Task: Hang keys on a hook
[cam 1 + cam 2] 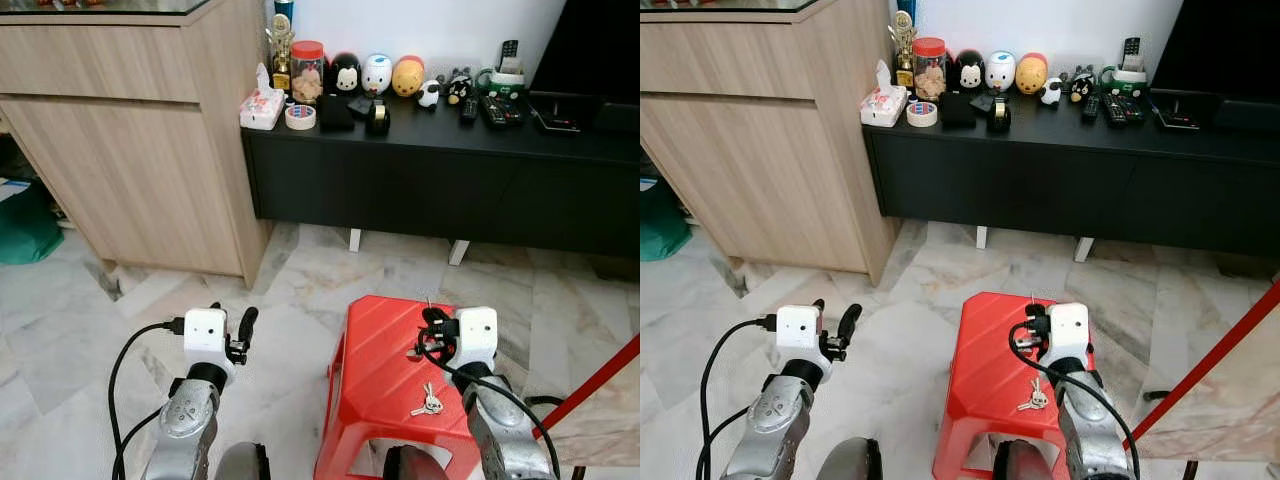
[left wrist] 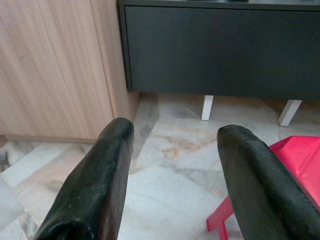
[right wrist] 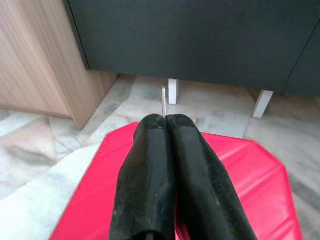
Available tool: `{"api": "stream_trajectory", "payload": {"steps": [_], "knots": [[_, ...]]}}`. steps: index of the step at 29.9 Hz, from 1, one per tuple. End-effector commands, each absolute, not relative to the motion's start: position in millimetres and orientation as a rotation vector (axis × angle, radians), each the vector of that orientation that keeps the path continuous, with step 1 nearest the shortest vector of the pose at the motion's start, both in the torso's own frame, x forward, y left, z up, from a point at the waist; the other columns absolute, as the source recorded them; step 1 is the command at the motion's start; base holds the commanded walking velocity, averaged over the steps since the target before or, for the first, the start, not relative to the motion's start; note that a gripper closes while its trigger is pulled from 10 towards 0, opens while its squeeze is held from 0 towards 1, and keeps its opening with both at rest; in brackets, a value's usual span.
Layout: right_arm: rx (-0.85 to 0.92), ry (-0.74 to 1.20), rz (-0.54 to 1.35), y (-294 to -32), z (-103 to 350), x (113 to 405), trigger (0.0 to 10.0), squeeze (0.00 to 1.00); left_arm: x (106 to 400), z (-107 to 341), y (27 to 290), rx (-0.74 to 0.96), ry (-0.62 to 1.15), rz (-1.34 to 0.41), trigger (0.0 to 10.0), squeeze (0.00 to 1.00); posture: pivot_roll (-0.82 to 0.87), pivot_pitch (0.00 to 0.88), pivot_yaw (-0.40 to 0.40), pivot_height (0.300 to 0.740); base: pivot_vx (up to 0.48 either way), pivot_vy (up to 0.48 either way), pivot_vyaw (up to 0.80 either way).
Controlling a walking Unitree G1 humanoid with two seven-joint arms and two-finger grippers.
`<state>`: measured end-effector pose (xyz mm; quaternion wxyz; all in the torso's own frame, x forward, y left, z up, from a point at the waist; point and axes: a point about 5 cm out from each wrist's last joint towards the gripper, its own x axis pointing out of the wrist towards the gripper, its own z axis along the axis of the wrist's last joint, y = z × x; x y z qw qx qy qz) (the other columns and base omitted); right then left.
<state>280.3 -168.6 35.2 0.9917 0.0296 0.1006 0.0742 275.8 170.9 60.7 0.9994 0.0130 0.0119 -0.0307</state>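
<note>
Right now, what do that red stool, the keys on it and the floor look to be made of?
The red stool looks like moulded plastic: uniform glossy colour, ribbed top. The keys appear to be silvery metal, small and shiny. The floor seems polished marble or marble-look tile, pale with veined patches and joint lines.

The right tool (image 3: 167,120) is pinching a thin metal sliver, its lower part hidden between the fingers. The red stool (image 1: 375,380) is running off the picture's six o'clock edge.
</note>
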Motion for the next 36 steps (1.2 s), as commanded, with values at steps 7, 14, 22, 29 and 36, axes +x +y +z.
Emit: {"api": "stream_trajectory", "payload": {"steps": [7,14,22,29,36], "knots": [[0.065,0.206,0.139,-168.6,36.9,278.5,10.0,0.0,271.8,55.6,169.0,0.023,0.04,-0.063,10.0,0.0,0.04,0.0,-0.049,0.671,0.0,0.0,0.0],[0.079,0.22,0.123,-170.8,34.0,276.4,10.0,0.0,270.4,54.3,167.2,0.018,0.045,-0.072,10.0,0.0,0.04,0.0,-0.049,0.68,0.0,0.0,0.0],[0.079,0.234,0.122,-170.7,32.3,274.6,10.0,0.0,269.4,53.3,167.2,0.017,0.048,-0.074,10.0,0.0,0.04,0.0,-0.05,0.725,0.0,0.0,0.0],[0.016,0.295,0.172,-167.4,28.7,275.8,10.0,0.0,269.2,53.4,169.3,0.026,0.047,-0.075,10.0,0.0,0.04,0.0,-0.049,0.74,0.0,0.0,0.0],[0.018,0.311,0.183,-168.7,26.5,274.8,10.0,0.0,268.0,51.0,166.6,0.012,0.049,-0.083,10.0,0.0,0.04,0.0,-0.052,0.74,0.0,0.0,0.0]]}}
